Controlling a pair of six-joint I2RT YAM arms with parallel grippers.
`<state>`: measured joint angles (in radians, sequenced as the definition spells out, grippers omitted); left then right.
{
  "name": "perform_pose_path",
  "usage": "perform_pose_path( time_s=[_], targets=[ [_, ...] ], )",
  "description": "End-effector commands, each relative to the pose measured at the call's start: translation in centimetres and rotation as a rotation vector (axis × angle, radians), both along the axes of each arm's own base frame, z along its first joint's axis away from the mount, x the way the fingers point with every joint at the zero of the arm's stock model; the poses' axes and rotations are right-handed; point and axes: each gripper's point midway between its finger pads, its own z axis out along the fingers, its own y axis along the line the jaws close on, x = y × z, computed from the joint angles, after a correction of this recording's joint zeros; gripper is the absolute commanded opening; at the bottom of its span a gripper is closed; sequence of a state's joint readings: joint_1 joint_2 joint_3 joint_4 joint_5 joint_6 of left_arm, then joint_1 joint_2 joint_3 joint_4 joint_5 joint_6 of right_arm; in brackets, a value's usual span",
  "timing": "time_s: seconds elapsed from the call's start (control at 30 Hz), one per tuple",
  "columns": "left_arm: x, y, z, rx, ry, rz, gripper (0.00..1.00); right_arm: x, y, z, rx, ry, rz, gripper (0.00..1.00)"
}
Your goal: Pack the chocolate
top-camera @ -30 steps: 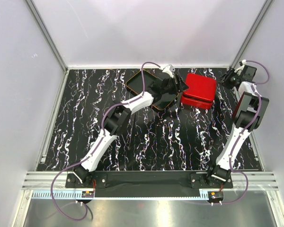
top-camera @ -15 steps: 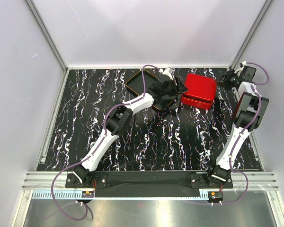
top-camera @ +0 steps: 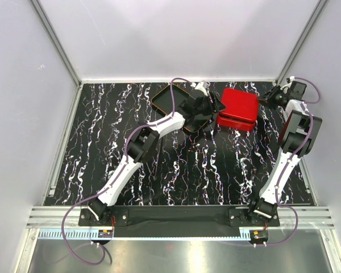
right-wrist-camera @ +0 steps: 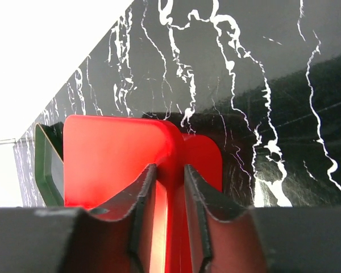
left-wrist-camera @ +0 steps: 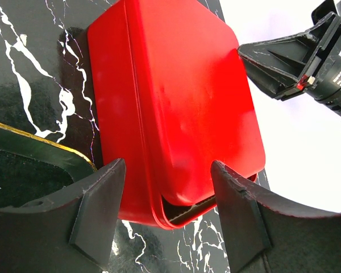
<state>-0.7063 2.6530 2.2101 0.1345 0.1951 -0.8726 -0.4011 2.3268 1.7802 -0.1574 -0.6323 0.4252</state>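
Red box point(top-camera: 238, 108) sits far back on the table point(top-camera: 102, 142), just beside the orange-rimmed tray point(top-camera: 159, 98). Little room behind it, and the right wall is close. The near half of the marble is open to me.

Left arm is stretched long across the tray. Left gripper point(left-wrist-camera: 166, 168) hangs at the box's left edge with its fingers well apart.

Lid point(left-wrist-camera: 182, 96) is on, with a dark gap under its near corner.

Right arm reaches up the right side, wrist bent inward. Right gripper point(right-wrist-camera: 169, 168) is at the box's right edge, fingers narrowly apart around red. I cannot tell whether they pinch it.

Chocolate: I cannot tell where it is.
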Motion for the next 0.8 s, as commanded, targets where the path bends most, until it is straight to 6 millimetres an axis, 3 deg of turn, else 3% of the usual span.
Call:
perform_pose_path(
  time_s=[0.0, 0.2, 0.4, 0.77],
  targets=[
    [0.8, -0.9, 3.8, -0.068, -0.106, -0.006, 0.67, 0.1, 0.7, 0.5, -0.001, -0.04, 0.052, 0.29],
    [0.8, -0.9, 4.2, -0.068, -0.116, -0.008, 0.66, 0.0, 0.4, 1.2, -0.008, -0.074, 0.062, 0.2],
    [0.8, -0.9, 5.2, -0.076, -0.137, -0.014, 0.65, 0.0, 0.4, 1.5, 0.036, -0.1, 0.073, 0.17],
    [0.4, -1.0, 6.6, -0.083, -0.16, -0.04, 0.51, -0.5, 0.9, 1.6, 0.121, -0.11, 0.097, 0.27]
  ],
)
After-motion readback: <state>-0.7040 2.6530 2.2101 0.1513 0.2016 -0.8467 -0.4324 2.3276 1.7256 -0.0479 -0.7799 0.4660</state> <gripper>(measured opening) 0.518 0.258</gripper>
